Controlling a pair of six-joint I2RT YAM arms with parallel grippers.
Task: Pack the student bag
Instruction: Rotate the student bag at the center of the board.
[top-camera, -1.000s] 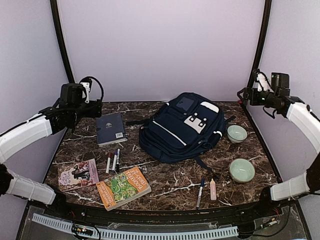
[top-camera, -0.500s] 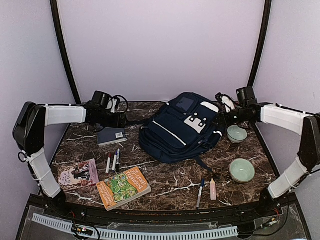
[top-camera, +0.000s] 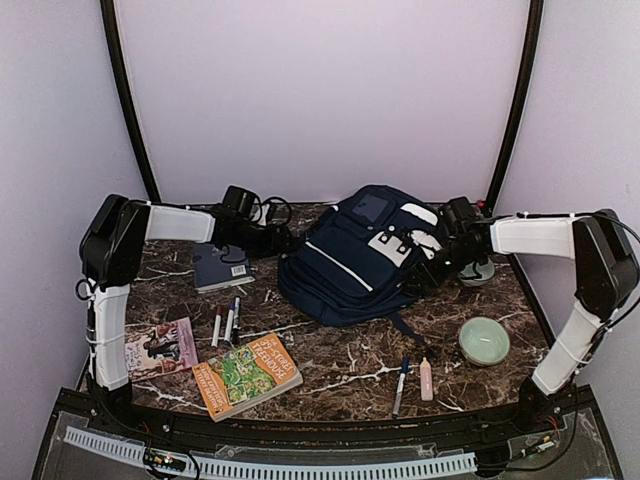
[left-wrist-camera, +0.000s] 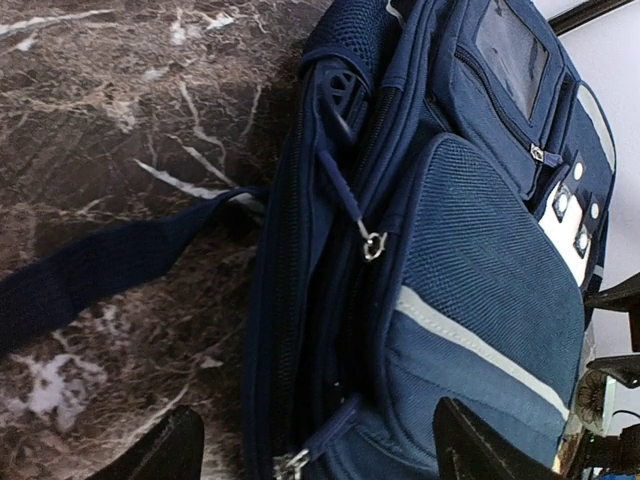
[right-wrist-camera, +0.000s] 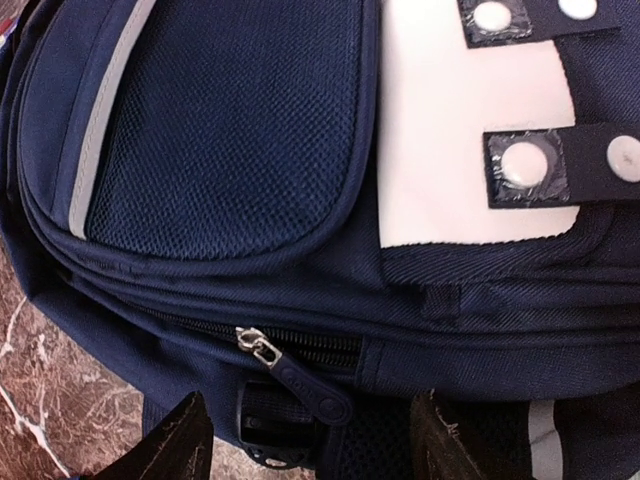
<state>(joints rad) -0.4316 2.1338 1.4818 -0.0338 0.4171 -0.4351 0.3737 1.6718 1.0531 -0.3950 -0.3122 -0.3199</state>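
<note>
- Toward the back middle of the dark brown marble-patterned table (top-camera: 340, 350) lies the student bag (top-camera: 350, 265), a large navy-blue fabric backpack with its front pockets facing up.
- Its pocket cloth is coarse and mesh-like. A pale grey stripe (left-wrist-camera: 470, 345) crosses it, and a smooth white patch (right-wrist-camera: 455, 130) carries dark tabs with round metal snaps.
- At the bag's left edge, the left gripper (top-camera: 280, 240) has its jaws spread wide and holds nothing. A flat dark strap (left-wrist-camera: 100, 270) trails onto the table.
- At the bag's right edge, the right gripper (top-camera: 425, 268) has its jaws apart and grips nothing. A rounded navy zip pull (right-wrist-camera: 297, 378) lies between its fingers.
- Just left of the bag, a dark blue hardcover book (top-camera: 222, 268) lies partly under the left arm.
- Nearer the front left are three slim markers (top-camera: 226, 322), a pink-covered book (top-camera: 157, 347) and an orange-edged illustrated book (top-camera: 246, 374).
- Front right are a blue-capped pen (top-camera: 401, 383), a small pink bottle with a narrow nozzle and a round pale-green bowl (top-camera: 484, 341).
- A second green bowl (top-camera: 480, 275) is half hidden behind the right arm.
</note>
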